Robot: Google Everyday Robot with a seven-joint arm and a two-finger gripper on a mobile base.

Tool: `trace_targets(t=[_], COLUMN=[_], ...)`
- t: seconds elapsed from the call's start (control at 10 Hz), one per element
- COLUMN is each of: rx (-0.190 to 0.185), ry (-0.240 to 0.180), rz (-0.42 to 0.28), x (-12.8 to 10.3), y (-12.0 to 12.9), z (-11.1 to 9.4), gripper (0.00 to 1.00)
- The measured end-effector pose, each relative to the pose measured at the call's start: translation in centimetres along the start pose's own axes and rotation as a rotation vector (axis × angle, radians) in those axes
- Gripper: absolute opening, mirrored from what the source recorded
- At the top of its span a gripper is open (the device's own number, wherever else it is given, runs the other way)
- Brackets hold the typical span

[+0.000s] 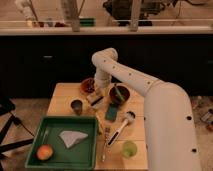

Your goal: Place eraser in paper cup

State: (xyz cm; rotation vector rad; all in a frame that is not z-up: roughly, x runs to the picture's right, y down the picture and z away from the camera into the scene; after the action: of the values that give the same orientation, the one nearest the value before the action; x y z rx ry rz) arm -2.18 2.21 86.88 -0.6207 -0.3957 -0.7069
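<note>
The eraser [95,101], a tan block with a dark underside, lies on the wooden table [62,97] between two brown bowls. My gripper [98,93] hangs at the end of the white arm [127,77], pointing down right over the eraser's far end, well above the table. No white paper cup shows in this view; it is hidden or out of view.
A small dark cup [76,106] stands left of the eraser. Brown bowls sit behind [88,86] and to the right [119,94]. A teal pad [112,112], a white-handled brush [122,126], a translucent green cup [129,148] and a green tray [35,150] with a cloth and a fruit fill the front.
</note>
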Motion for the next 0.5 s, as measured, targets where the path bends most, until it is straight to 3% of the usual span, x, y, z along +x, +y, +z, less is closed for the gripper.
trace_targets(t=[0.3, 0.5], rx=[0.006, 0.009], ry=[-0.006, -0.015], rz=[-0.002, -0.004], x=[0.09, -0.01], y=[-0.13, -0.24], z=[-0.13, -0.26], gripper=[0.04, 0.25])
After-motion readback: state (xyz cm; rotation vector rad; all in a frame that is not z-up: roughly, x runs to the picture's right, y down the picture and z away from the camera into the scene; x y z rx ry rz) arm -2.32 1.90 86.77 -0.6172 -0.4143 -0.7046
